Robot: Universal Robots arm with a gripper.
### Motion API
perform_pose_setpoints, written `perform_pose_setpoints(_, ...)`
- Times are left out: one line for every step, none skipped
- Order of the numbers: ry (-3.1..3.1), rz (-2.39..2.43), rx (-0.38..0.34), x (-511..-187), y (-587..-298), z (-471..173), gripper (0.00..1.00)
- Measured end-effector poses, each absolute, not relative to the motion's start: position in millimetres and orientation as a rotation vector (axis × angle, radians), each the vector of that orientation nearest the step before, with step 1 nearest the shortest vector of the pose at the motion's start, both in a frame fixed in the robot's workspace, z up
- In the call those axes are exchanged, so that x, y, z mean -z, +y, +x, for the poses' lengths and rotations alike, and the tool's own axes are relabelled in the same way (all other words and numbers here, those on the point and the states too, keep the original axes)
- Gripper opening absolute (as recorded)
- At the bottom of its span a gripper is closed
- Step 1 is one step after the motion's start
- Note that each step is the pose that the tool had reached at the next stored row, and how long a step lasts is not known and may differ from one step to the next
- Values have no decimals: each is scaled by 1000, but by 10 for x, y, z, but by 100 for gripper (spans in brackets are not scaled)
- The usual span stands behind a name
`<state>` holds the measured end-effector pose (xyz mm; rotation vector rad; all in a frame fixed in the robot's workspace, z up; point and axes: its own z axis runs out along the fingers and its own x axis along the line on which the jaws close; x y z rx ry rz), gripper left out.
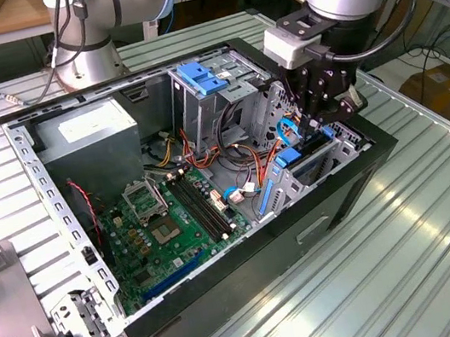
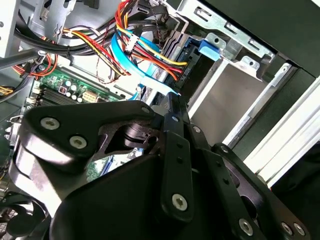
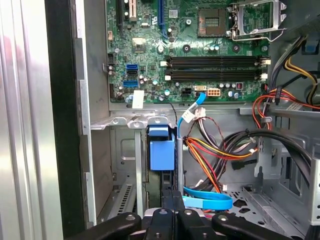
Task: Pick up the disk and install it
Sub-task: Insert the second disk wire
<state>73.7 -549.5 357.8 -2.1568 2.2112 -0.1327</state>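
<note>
Right of centre in the exterior view, the gripper (image 1: 329,108) hangs over the drive bay, fingers together and empty. The disk (image 3: 161,152) (its blue carrier end showing) sits upright in its slot; installation looks mostly done, though full seating is unclear.

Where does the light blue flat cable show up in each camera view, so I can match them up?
Exterior view: the blue cable loops just to the exterior view's left of the hand.
Second wrist view: the cable runs beside the coloured wires.
First wrist view: it loops next to the hand.
Shared landmark: the green motherboard.
</note>
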Motion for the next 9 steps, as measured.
perform_pose_setpoints(2211, -2157, 133, -3579, -5495, 737, 11)
perform_pose_setpoints(2211, -2157, 133, -3583, -5495, 737, 11)
perform_pose_setpoints(2211, -2157, 133, -3586, -5494, 737, 11)
perform_pose_setpoints(2211, -2157, 133, -3588, -5494, 737, 11)
perform_pose_setpoints(2211, -2157, 133, -3591, -5494, 737, 11)
perform_pose_setpoints(2211, -2157, 133, -3593, -5494, 737, 11)
perform_pose_setpoints(2211, -2157, 133, -3594, -5494, 737, 11)
perform_pose_setpoints(2211, -2157, 133, -3596, -5494, 737, 11)
perform_pose_setpoints(2211, -2157, 133, -3598, -5494, 737, 11)
